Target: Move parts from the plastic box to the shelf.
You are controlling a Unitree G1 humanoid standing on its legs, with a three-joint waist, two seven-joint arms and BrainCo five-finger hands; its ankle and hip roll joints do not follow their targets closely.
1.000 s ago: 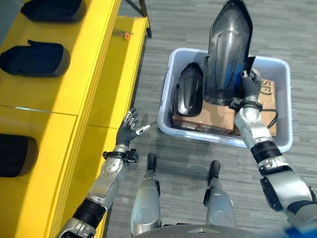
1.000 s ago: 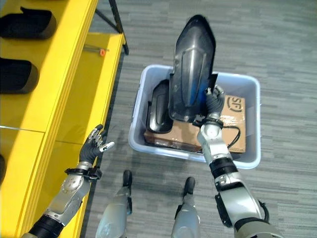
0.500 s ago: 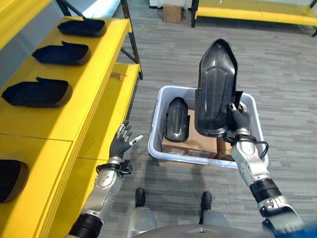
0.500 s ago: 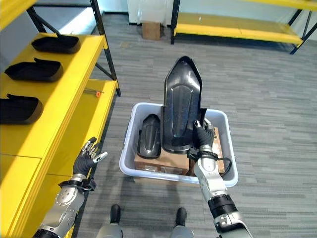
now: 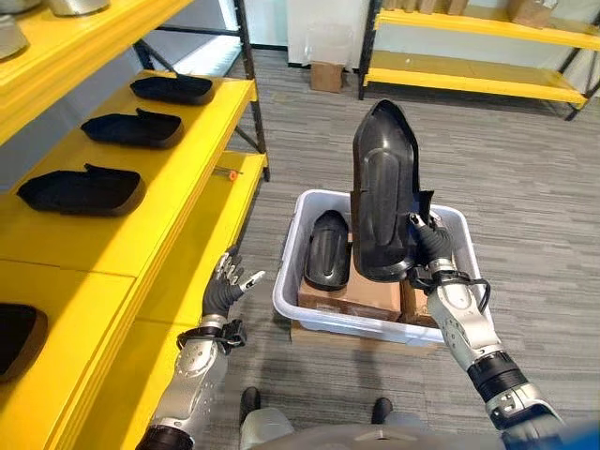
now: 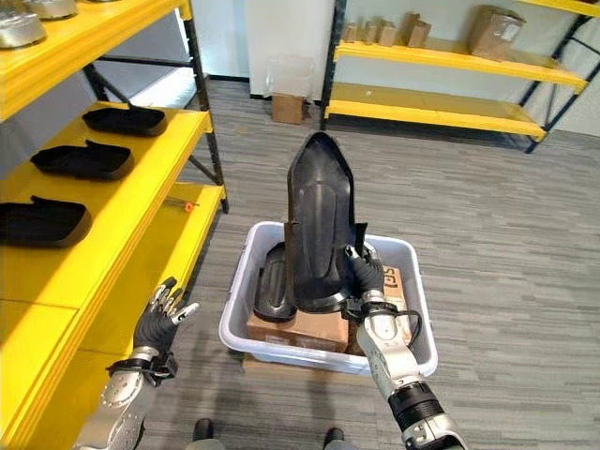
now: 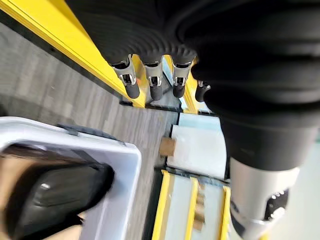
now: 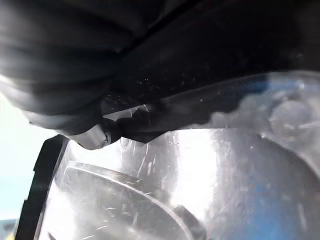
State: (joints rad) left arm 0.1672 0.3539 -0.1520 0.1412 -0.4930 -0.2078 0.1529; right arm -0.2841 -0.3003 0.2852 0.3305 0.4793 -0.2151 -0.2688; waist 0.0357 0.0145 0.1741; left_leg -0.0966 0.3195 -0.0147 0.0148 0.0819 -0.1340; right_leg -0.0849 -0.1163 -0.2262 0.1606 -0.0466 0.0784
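Held upright above the plastic box (image 5: 298,246): a long glossy black part (image 5: 382,192), lower edge gripped by the right hand (image 5: 434,251), fingers and thumb curled round that edge, the rest of the part rising well above the hand and leaning slightly away from it toward the shelf side. Seen from very close in the right wrist view as a shiny scratched black surface (image 8: 165,185) pressed right against the hand's dark cover. Below and just to the shelf side of the right hand, inside the box: a second, smaller black part (image 5: 328,250), lying on one of two brown cardboard cartons in the box. Off to the far side of the box from the right hand: the left hand (image 5: 227,285), raised in open air, fingers loosely spread and grasping nothing, close beside the edge of the yellow shelf (image 5: 178,178). Past the left hand's straight fingers (image 7: 150,85) in the left wrist view: the white corner of the box and the smaller part inside it. On the shelf level above the left hand: four more black parts (image 5: 84,190) in a row.
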